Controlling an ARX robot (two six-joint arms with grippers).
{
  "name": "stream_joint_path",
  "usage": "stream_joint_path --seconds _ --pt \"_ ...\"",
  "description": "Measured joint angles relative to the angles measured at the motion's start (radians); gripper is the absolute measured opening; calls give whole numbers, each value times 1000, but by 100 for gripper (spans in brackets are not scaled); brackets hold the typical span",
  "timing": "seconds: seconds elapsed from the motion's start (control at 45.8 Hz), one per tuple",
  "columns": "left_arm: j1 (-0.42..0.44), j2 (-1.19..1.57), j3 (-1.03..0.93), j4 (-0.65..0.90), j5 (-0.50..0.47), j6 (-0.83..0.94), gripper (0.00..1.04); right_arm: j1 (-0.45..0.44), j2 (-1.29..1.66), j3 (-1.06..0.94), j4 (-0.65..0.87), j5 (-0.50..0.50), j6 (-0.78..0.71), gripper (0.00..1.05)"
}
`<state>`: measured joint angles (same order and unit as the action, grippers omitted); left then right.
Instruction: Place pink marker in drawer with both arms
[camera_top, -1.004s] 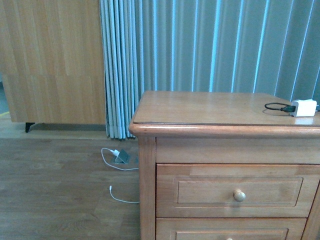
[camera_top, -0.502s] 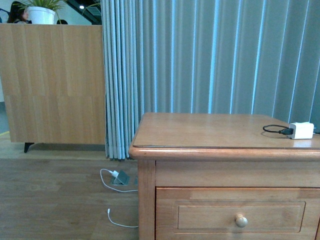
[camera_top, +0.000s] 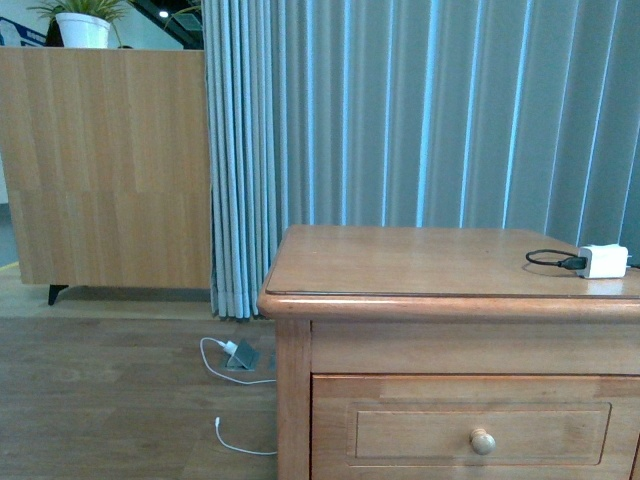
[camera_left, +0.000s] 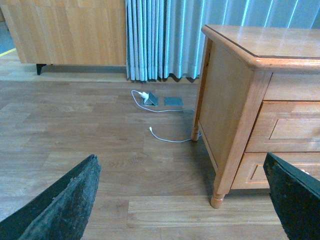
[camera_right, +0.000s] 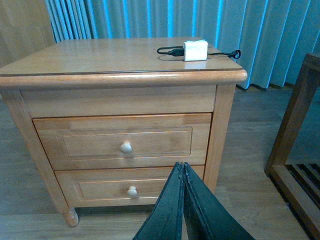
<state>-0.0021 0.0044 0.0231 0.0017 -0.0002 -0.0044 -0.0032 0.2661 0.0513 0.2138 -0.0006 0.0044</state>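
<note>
The honey-brown wooden drawer (camera_right: 127, 142) looks smooth and satin; the cabinet top (camera_top: 420, 258) is glossier.

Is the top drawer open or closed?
Closed. The upper drawer sits flush with the cabinet front, no gap showing, knob untouched.

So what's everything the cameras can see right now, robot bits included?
Cabinet: one, honey-brown wood, on the wooden floor in front of the curtain.
Drawers: two, same wood, both shut; upper drawer above lower drawer, one round knob each.
Charger block: one, white, with a black cable, on the cabinet top near its front edge.
Curtain: one, blue-grey, pleated, behind the cabinet.
Floor cables: white, by a grey floor socket beside the cabinet.
Sideboard: one, light wood, by the wall, carrying a white plant pot.
Wooden frame: brown, beside the cabinet, only partly in view.
Pink marker: not visible in any view.
Left gripper: black, jaws wide apart, empty.
Right gripper: black, jaws closed together.
</note>
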Motion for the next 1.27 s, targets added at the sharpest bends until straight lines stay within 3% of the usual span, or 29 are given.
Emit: stream_joint_path --seconds 0.284,0.371,0.742,0.873,1.113,1.266 --pt "0 0 0 0 0 0 99 0 -94 -46 -41 0 -1 1" --pt "0 0 0 0 -1 0 99 0 -240 -45 -206 0 -1 1" --pt "0 0 0 -1 0 0 99 0 -262 -45 -212 0 -1 1" --pt "0 0 0 -1 0 0 99 0 -262 -45 -212 0 -3 23" --pt "0 0 0 -1 0 0 99 0 -262 -45 -212 0 -3 74" --pt "0 0 0 -1 0 0 99 0 -262 -45 -212 0 -2 98"
